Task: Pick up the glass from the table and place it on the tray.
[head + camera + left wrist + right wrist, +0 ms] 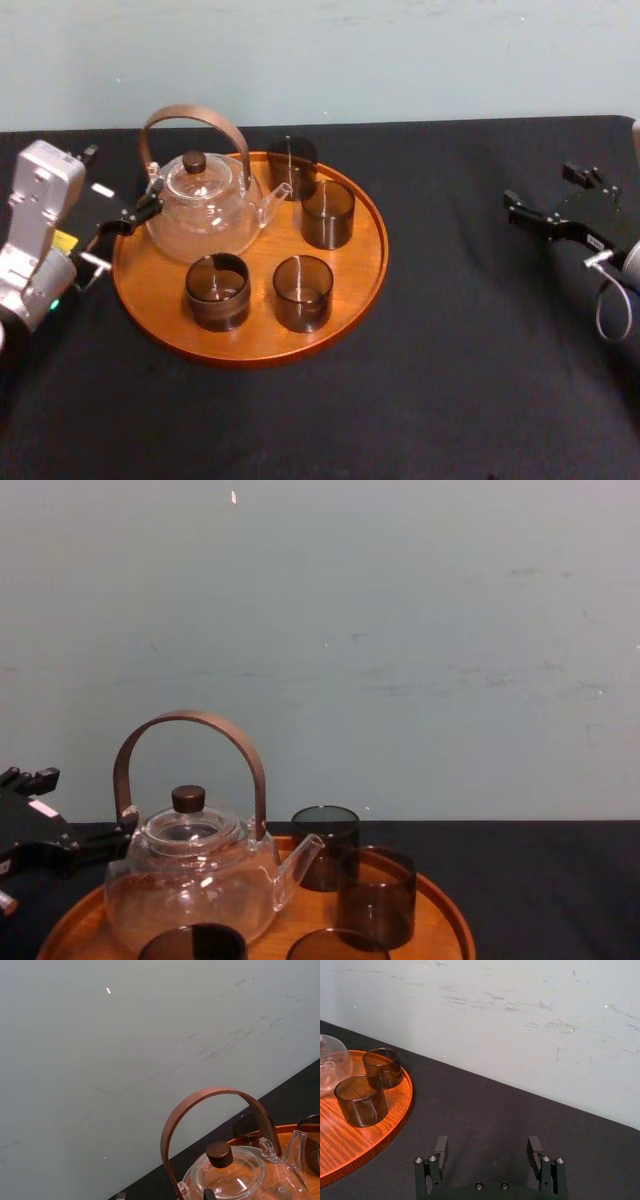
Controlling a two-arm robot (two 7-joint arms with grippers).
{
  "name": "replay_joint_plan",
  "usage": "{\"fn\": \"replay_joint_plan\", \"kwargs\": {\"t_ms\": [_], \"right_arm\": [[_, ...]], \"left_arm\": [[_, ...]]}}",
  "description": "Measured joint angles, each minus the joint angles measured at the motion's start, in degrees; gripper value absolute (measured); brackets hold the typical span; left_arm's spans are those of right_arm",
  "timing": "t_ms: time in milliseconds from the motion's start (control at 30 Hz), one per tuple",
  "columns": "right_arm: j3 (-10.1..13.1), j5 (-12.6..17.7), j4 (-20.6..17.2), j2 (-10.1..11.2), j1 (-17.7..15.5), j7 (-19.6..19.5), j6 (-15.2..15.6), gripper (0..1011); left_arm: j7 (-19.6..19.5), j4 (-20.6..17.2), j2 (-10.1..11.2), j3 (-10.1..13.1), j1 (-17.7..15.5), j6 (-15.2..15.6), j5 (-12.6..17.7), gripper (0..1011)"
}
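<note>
Several smoky brown glasses stand on the round wooden tray (368, 262), among them one at the front left (217, 290), one beside it (303, 292) and one further back (328, 213). Two of them (361, 1100) show in the right wrist view on the tray (350, 1145). My right gripper (540, 187) hovers open and empty over the black table (480, 350), well right of the tray, with its fingers (440, 1147) spread wide. My left gripper (128, 232) stands open at the tray's left rim, close to the teapot, and holds nothing.
A glass teapot (205, 205) with a brown arched handle and a dark knob fills the tray's back left, its spout toward the back glasses. A pale wall runs along the table's far edge. Bare black tabletop lies between the tray and my right gripper.
</note>
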Motion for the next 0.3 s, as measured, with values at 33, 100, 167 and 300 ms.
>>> {"fn": "replay_joint_plan", "kwargs": {"t_ms": [33,100,167,300], "right_arm": [[-0.02,0.0,0.0,0.01,0.02,0.01,0.0,1002],[-0.09,0.0,0.01,0.03,0.04,0.06,-0.01,1002],[-0.13,0.0,0.02,0.05,0.07,0.11,-0.02,1002],[-0.19,0.01,0.05,0.07,0.11,0.21,-0.04,1002]], "left_arm": [[0.0,0.0,0.0,0.0,0.0,0.0,0.0,1001],[0.0,0.0,0.0,0.0,0.0,0.0,0.0,1001],[0.0,0.0,0.0,0.0,0.0,0.0,0.0,1001],[0.0,0.0,0.0,0.0,0.0,0.0,0.0,1001]]}}
